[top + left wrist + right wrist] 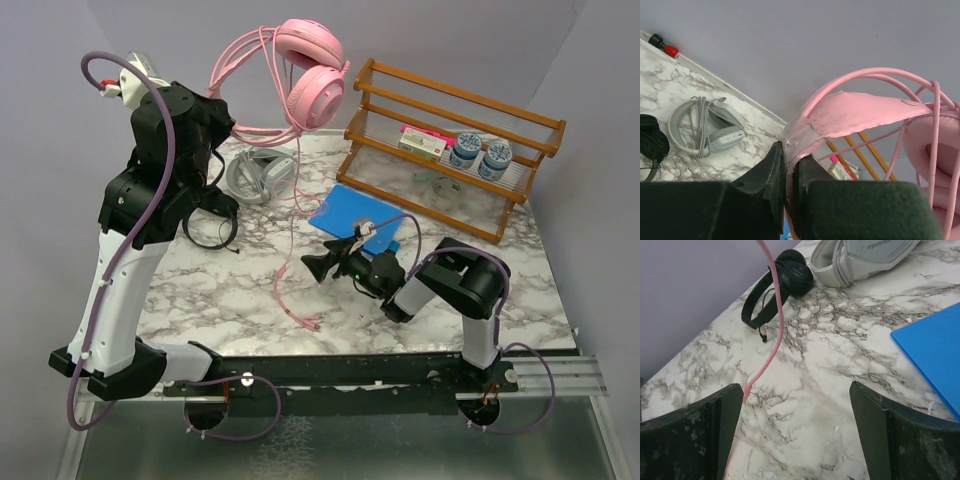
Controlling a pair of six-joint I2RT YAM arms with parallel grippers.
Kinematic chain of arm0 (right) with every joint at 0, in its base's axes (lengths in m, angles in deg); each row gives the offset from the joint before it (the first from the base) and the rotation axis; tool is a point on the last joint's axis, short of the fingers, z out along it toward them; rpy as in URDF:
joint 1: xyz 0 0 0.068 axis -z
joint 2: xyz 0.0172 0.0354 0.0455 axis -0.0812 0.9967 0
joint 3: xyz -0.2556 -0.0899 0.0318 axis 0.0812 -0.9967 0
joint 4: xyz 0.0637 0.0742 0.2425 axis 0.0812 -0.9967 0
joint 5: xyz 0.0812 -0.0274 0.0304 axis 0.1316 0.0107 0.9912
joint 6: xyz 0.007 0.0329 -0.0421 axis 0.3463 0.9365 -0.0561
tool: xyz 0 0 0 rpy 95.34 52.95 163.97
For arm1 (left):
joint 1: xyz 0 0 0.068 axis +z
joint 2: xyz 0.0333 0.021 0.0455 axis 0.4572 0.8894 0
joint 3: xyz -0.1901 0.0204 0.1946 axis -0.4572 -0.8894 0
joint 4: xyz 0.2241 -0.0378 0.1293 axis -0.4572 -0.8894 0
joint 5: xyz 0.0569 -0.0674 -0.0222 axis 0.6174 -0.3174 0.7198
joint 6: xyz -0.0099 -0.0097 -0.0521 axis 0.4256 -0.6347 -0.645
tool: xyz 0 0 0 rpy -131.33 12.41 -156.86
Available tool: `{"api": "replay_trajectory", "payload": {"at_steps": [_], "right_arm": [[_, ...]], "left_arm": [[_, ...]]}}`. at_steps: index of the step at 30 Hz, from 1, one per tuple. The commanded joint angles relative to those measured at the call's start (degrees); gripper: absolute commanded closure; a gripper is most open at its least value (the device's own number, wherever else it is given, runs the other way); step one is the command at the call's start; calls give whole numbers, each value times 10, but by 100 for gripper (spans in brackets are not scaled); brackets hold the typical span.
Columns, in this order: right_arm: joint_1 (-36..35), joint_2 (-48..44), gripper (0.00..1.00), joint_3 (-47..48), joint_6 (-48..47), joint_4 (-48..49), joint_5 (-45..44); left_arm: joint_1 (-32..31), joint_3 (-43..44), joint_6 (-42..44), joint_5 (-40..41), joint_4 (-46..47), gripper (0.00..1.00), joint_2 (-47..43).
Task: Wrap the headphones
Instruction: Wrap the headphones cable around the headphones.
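Note:
The pink headphones [312,72] hang in the air at the back of the table, and my left gripper [228,122] is shut on their headband [860,112]. Their pink cable [292,215] drops to the marble and ends in a plug [312,322]. Low over the table, my right gripper [312,268] stands open and holds nothing. In the right wrist view the cable [772,315] runs down past the left finger [715,415]. The grey-white headphones [258,172] [707,131] [865,255] and the black headphones [212,228] [652,145] [777,287] lie on the table's left side.
A wooden rack [450,140] holding two jars and a small box stands at the back right. A blue sheet [350,215] [935,350] lies flat beside my right gripper. The grey wall runs behind the table.

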State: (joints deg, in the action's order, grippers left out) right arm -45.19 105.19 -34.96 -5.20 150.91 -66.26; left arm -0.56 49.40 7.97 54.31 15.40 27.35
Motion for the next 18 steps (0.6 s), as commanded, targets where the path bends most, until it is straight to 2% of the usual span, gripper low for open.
{"api": "replay_trajectory", "payload": {"at_steps": [1,4,13,15,18], "right_arm": [[-2,-13,4,-36,-47,46,21],[-2,1,4,7,-61,32,81],[-3,93,6,182,-32,-20,116],[-4,113,9,217,-21,-41,107],[-4,134,28,240,-9,-54,97]], "left_arm": [[-2,20,-34,6,59,100,-16],[-1,17,-34,2,58,100,-16],[-2,24,-29,5,58,100,-13],[-2,31,-26,1,56,100,-7],[-2,55,-29,-6,40,100,11]]}}
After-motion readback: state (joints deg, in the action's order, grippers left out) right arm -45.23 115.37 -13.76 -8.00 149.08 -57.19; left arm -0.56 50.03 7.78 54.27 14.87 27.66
